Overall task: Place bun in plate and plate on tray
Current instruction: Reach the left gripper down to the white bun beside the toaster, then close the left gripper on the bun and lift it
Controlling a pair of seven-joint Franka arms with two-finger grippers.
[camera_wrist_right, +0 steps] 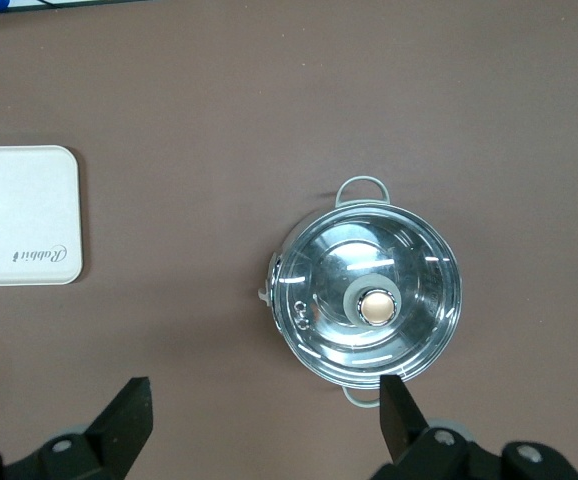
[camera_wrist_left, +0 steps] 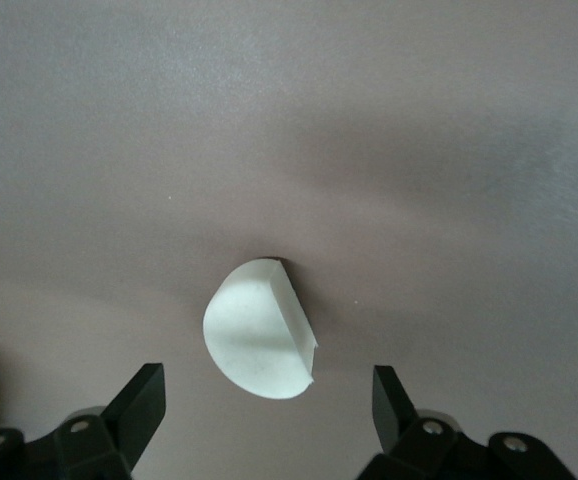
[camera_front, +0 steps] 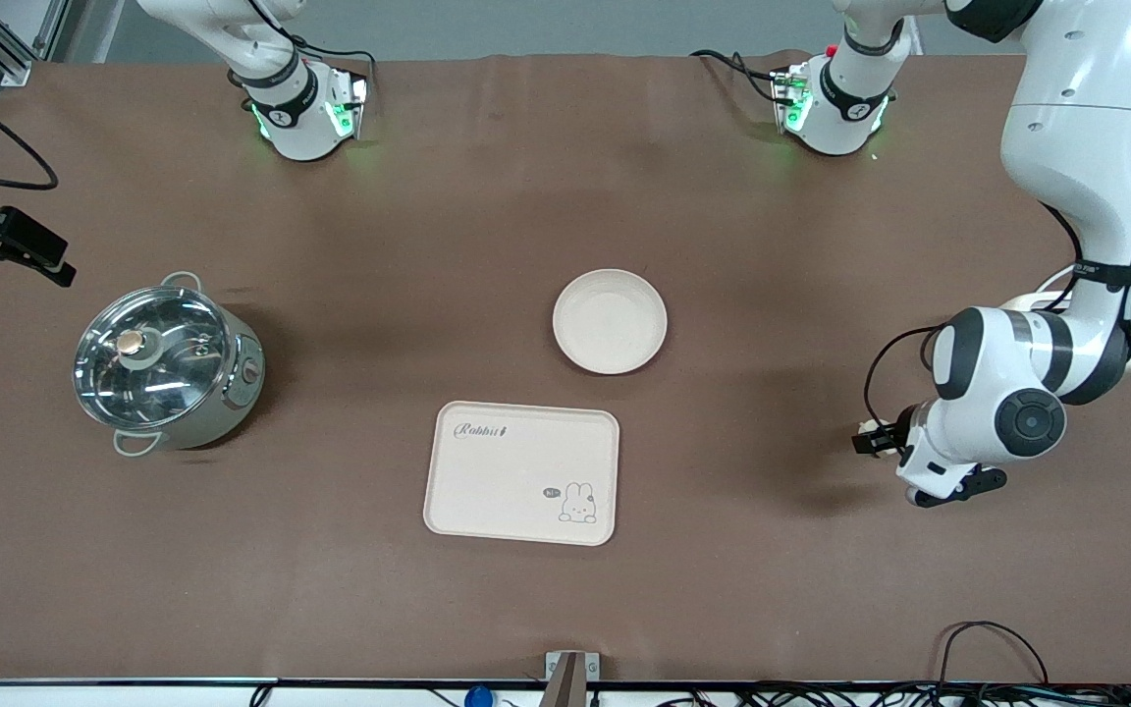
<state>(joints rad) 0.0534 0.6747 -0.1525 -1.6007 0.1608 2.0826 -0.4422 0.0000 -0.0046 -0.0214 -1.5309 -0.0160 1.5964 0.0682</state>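
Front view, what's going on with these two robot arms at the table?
The left gripper, fingers open, hangs low over the small cream-white bun lying on the brown table at the left arm's end; it has not gripped it. The round cream plate sits bare mid-table, and the cream rectangular Rabbit tray lies nearer the camera, also bare. The right gripper waits open, high above the lidded steel pot.

high front camera and right wrist camera both show the tray (camera_front: 521, 472).

Cream bun (camera_wrist_left: 259, 335), brown table (camera_front: 330, 589), silver pot (camera_front: 168, 363).
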